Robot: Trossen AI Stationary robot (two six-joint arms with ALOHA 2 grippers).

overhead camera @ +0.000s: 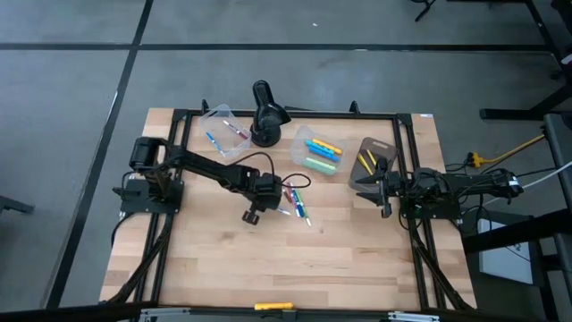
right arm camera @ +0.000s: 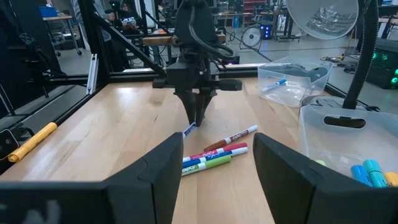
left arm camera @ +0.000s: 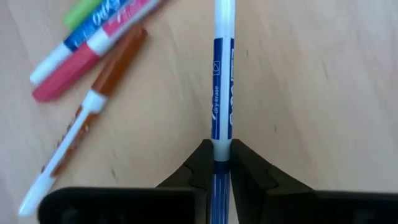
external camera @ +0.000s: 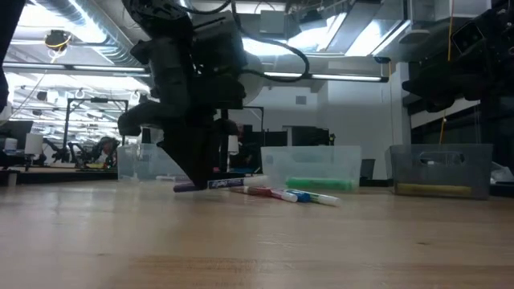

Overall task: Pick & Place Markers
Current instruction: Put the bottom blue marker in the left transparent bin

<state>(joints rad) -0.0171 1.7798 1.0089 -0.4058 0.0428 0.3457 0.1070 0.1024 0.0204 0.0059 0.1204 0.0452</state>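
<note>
My left gripper (left arm camera: 222, 155) (overhead camera: 275, 194) stands over the middle of the table, shut on a blue-and-white marker (left arm camera: 222, 81). Beside it, several loose markers lie flat on the wood: a brown one (left arm camera: 93, 106), a pink one (left arm camera: 74, 68), and blue and green ones (right arm camera: 208, 163). In the high view this cluster (overhead camera: 295, 204) sits just right of the gripper. My right gripper (right arm camera: 217, 152) (overhead camera: 382, 190) waits open at the table's right side, level, with nothing between its fingers. My left gripper pinches the blue marker between its two fingers (left arm camera: 249, 165) close to its striped end (left arm camera: 221, 163). The fingers slant steeply down from above. The marker's long part runs out past the fingertips (right arm camera: 189, 129); whether its far end touches the table I cannot tell.
Three tubs stand along the far side: one with a few markers (overhead camera: 223, 130), one with green, yellow and cyan markers (overhead camera: 320, 154), one with yellow markers (overhead camera: 374, 159). A black desk lamp (overhead camera: 265, 112) stands between the first two. Bare wood lies toward the near edge.
</note>
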